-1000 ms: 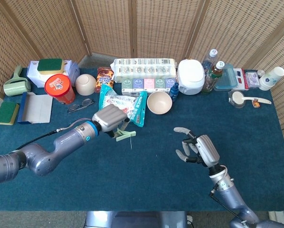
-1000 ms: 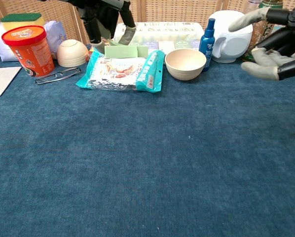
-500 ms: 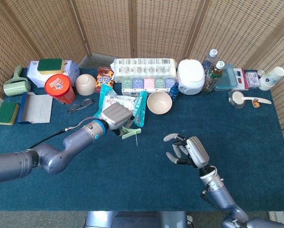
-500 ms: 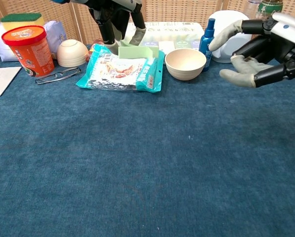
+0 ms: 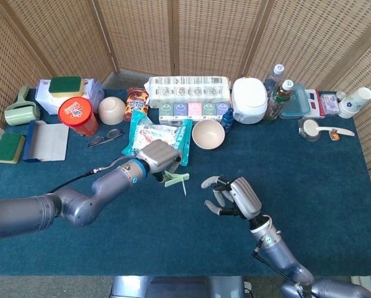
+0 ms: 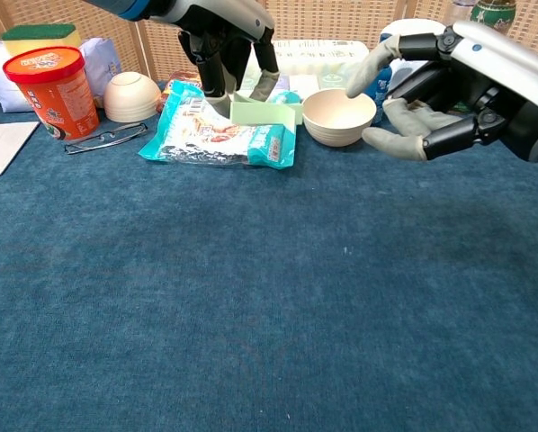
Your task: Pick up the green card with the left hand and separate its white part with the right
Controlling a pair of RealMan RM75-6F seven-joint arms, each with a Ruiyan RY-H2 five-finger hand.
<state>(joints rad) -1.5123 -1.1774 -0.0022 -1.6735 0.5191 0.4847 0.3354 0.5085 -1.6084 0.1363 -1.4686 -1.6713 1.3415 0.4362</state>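
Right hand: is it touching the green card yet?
No, the right hand hangs open beside the green card, apart from it; only the left hand holds it.

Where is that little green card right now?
The green card is held by the left hand, lifted above the blue table left of centre, just in front of the teal snack packet, with the right hand nearby.

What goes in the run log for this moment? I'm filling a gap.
left hand: holds green card above table | right hand: open, apart from card | white part: not separated
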